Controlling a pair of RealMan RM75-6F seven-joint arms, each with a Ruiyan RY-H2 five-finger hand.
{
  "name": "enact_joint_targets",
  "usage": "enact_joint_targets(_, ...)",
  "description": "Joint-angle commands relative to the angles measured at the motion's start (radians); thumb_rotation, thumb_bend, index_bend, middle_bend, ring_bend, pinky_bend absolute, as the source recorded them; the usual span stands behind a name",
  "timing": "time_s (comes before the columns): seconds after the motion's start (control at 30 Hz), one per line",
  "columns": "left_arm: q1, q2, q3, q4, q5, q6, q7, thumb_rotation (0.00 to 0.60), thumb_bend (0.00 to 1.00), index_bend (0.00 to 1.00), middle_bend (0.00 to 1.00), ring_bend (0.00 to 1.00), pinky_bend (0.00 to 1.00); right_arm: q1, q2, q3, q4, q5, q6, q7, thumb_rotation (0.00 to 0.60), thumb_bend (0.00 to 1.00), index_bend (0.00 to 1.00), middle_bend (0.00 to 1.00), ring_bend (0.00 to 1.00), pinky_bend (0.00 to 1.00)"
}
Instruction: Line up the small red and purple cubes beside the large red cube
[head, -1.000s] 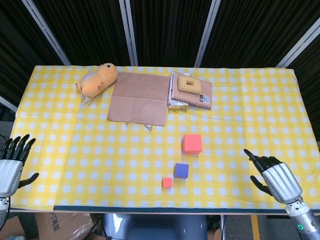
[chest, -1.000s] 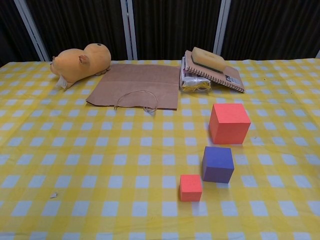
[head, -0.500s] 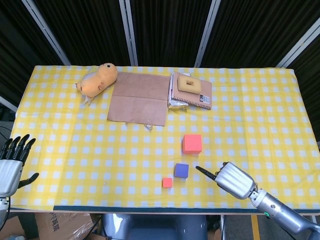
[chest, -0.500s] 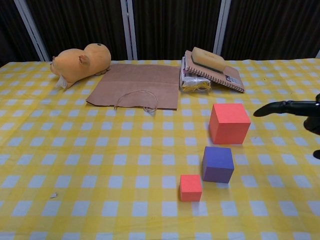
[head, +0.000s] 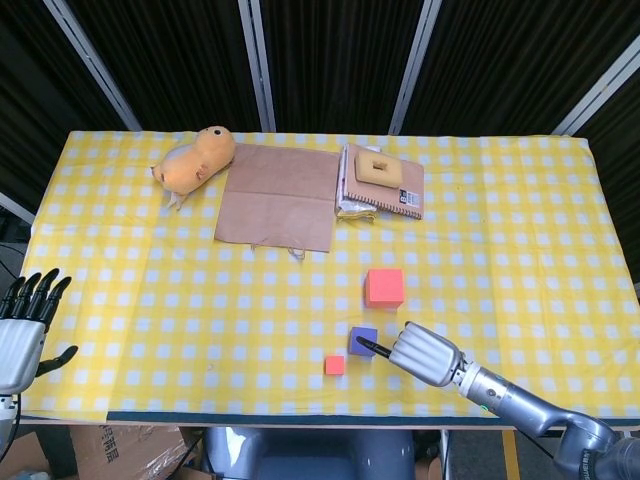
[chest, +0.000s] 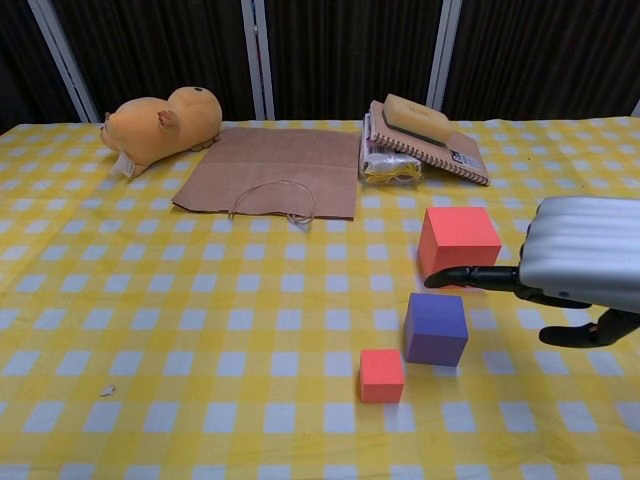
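The right hand (head: 420, 352) hangs low over the near part of the yellow checked table (head: 520, 230), its arm running away from it toward the near right corner. It holds nothing; one dark finger (chest: 470, 276) stretches out straight ahead of the knuckles, while the others are hard to make out behind the silver back of the hand (chest: 585, 252), so I cannot tell if they are spread or curled.

Right at the tip of that outstretched finger sits the purple cube (chest: 436, 328); from the chest view the fingertip floats just above it, not touching. Beyond the fingertip, a little farther up the table, stands the large red cube (chest: 458, 245), and in that same view the finger crosses in front of its lower face. The small red cube (chest: 381, 375) lies just past the purple one on the side away from the hand, nearer the table's front edge, the two close but with a sliver of cloth between them. The three cubes trail in a loose diagonal leading off from the fingertip.

Well beyond the hand, toward the far edge, a spiral notebook (head: 385, 185) carries a tan block (head: 377, 168). Farther off to the hand's left lies a flat brown paper bag (head: 278, 197), and past that an orange plush animal (head: 195, 159).

The left hand (head: 25, 335) waits off the table's near left corner, well apart from everything, fingers pointing forward and apart, empty.
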Motion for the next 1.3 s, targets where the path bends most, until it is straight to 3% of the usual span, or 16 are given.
enact_joint_targets(0.03, 0.000, 0.000, 0.000, 0.000, 0.000, 0.000, 0.000, 0.600, 0.02, 0.00, 0.00, 0.00, 0.00, 0.014, -0.024, -0.002, 0.023, 0.011, -0.010, -0.008, 0.600, 0.39, 0.03, 0.83, 0.89, 0.80)
enact_joint_targets(0.7, 0.000, 0.000, 0.000, 0.000, 0.000, 0.000, 0.000, 0.600, 0.02, 0.00, 0.00, 0.00, 0.00, 0.059, -0.166, -0.023, 0.145, 0.090, -0.025, -0.015, 0.600, 0.39, 0.03, 0.83, 0.89, 0.80)
enact_joint_targets(0.8, 0.000, 0.000, 0.000, 0.000, 0.000, 0.000, 0.000, 0.600, 0.02, 0.00, 0.00, 0.00, 0.00, 0.062, -0.178, -0.033, 0.162, 0.095, -0.021, -0.015, 0.600, 0.39, 0.14, 0.83, 0.89, 0.80)
enact_joint_targets(0.97, 0.000, 0.000, 0.000, 0.000, 0.000, 0.000, 0.000, 0.600, 0.02, 0.00, 0.00, 0.00, 0.00, 0.064, -0.196, -0.044, 0.177, 0.101, 0.001, 0.005, 0.600, 0.39, 0.41, 0.83, 0.89, 0.80)
enact_joint_targets(1.07, 0.000, 0.000, 0.000, 0.000, 0.000, 0.000, 0.000, 0.600, 0.02, 0.00, 0.00, 0.00, 0.00, 0.067, -0.202, -0.050, 0.181, 0.097, 0.014, 0.013, 0.600, 0.39, 0.47, 0.83, 0.89, 0.80)
enact_joint_targets(1.3, 0.000, 0.000, 0.000, 0.000, 0.000, 0.000, 0.000, 0.600, 0.02, 0.00, 0.00, 0.00, 0.00, 0.080, -0.193, -0.049, 0.161, 0.101, 0.039, 0.008, 0.600, 0.39, 0.48, 0.83, 0.89, 0.80)
